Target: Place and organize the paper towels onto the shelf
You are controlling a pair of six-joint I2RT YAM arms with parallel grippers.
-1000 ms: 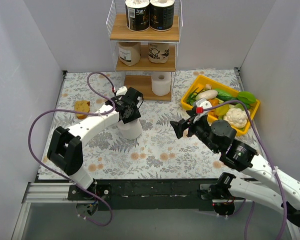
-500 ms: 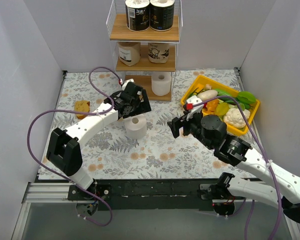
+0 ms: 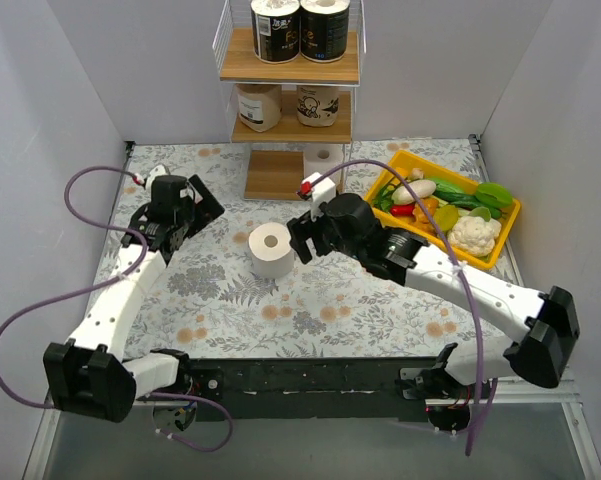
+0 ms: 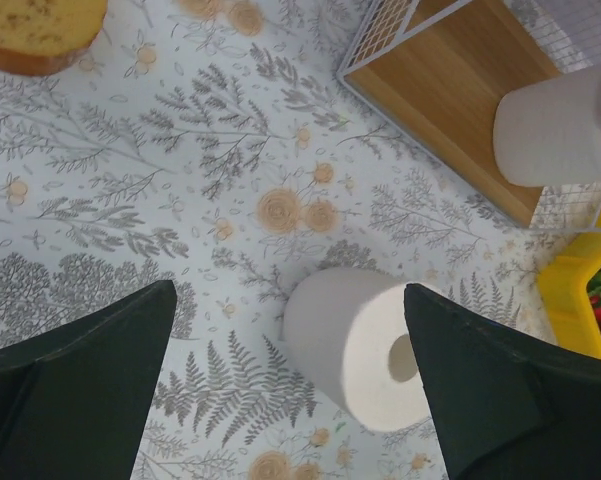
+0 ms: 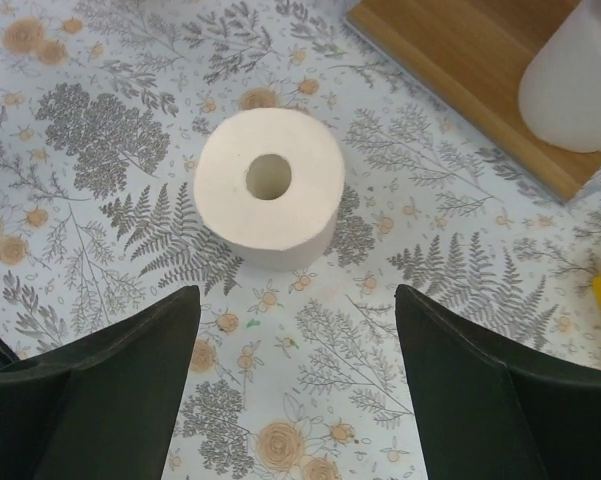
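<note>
Tablecloth [image 3: 320,300] with ferns, shelf [image 3: 275,178] against white wall [image 3: 430,60]

Bright, even, diffuse lighting from overhead. Only soft, short shadows: a faint grey rim hugging the base of the white roll [image 3: 271,250], and somewhat dimmer tiers beneath the upper boards of the shelf [image 3: 290,68]. Whites close to washed out, with the roll's top face nearly textureless. Crisp focus on the patterned tablecloth [image 4: 180,180] in both wrist views. Dark and almost without detail at the bottom corners, the left fingers [image 4: 75,380] and right fingers [image 5: 90,390]. Soft-edged and out of focus, the second roll [image 5: 580,80] on the shelf board [image 5: 450,50]. Mild wide-angle stretch toward the edges of the top view, walls leaning outward.
</note>
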